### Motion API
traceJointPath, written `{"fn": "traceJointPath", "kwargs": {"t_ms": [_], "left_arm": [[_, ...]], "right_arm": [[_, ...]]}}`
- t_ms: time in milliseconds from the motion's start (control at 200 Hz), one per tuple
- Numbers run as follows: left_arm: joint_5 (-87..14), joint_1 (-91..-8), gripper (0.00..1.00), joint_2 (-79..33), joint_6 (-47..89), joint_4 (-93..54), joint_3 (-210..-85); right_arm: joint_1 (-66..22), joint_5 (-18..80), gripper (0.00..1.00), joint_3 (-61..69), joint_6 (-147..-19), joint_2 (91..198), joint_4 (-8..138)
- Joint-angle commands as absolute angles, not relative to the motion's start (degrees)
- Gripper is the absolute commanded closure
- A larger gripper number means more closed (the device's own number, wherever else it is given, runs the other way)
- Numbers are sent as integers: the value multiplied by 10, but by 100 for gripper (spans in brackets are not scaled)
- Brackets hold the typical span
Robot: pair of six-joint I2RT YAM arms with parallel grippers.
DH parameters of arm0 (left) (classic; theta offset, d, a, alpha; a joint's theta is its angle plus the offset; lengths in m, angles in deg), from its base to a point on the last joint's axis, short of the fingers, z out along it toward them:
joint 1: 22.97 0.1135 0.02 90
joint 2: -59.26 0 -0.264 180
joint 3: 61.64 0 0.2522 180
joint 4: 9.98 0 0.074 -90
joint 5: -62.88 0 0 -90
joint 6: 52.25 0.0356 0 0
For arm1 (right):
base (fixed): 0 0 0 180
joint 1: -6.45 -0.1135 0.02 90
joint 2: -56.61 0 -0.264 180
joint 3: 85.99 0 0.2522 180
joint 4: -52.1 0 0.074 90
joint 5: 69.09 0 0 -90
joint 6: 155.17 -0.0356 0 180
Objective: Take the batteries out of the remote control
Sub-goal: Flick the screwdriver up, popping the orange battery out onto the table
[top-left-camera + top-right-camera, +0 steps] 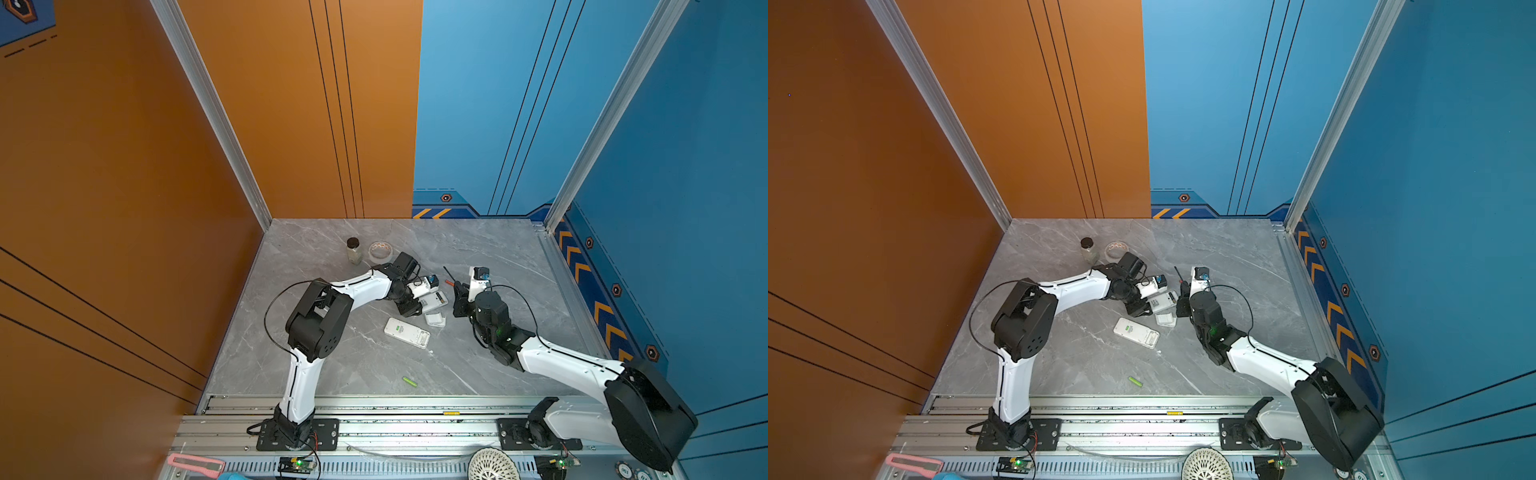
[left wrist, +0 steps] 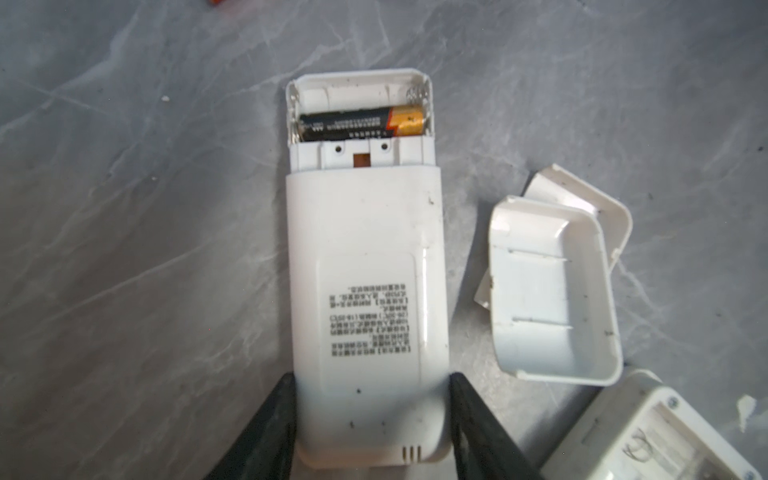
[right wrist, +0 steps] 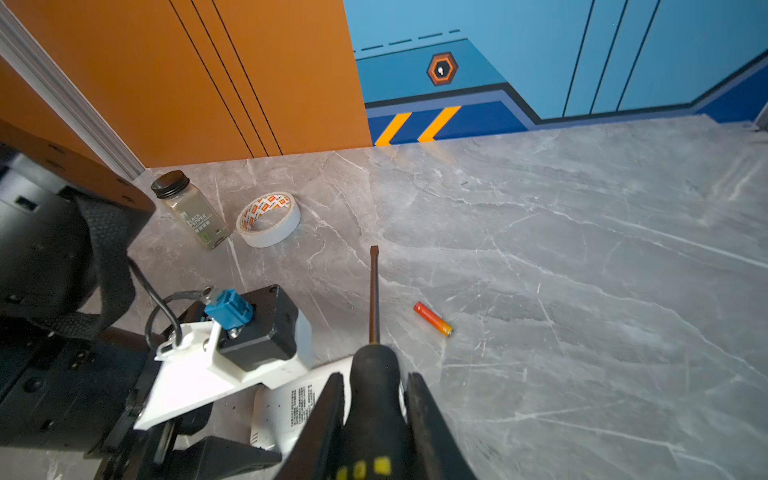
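The left pincer (image 2: pixel 372 386) clamps the opened remote (image 2: pixel 365 257), a black battery (image 2: pixel 361 126) inside it, while the right pincer (image 3: pixel 376 378) grips a screwdriver (image 3: pixel 374 291) near the orange battery (image 3: pixel 432 319) on the table (image 3: pixel 582 249).

Battery (image 2: pixel 361 126) lies in remote (image 2: pixel 365 270), cover (image 2: pixel 548 286) just beside.

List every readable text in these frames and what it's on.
"BLACK PEPPER": spice jar label; finer print beneath unreadable.
Tape roll: repeated red logo, too blurred.
Remote back label: dense print, too small to read.
Battery in its compartment: print unreadable.
Second remote: green marking, too small.
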State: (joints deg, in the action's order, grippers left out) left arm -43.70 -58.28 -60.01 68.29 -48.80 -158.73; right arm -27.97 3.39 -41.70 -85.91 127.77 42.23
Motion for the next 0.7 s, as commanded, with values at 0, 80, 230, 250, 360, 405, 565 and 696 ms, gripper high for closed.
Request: {"fn": "traceJointPath", "kwargs": {"t_ms": [0,80,230,250,360,405,565,696], "left_arm": [[-480,-595,100,-621,687,-571,-1576],[-468,-598,100,-616,689,-558,-1570],[-447,-604,100,-614,705,-549,-1571],[-446,-606,100,-615,708,-549,-1573],[-434,-613,100,-617,725,-549,-1576],[-429,-616,100,-619,731,-549,-1577],[-428,-614,100,-619,732,-549,-1579],[-422,-615,100,-617,733,-549,-1581]], "right_arm": [[-247,88,100,-371,-905,1257,611],[-211,146,100,-350,-925,1255,683],[-156,242,100,-244,-893,1300,840],[-156,246,100,-226,-885,1306,858],[-147,267,100,-141,-859,1356,935],[-140,263,100,-112,-854,1378,968],[-122,217,100,-108,-883,1399,906],[-103,202,100,-94,-913,1443,864]]}}
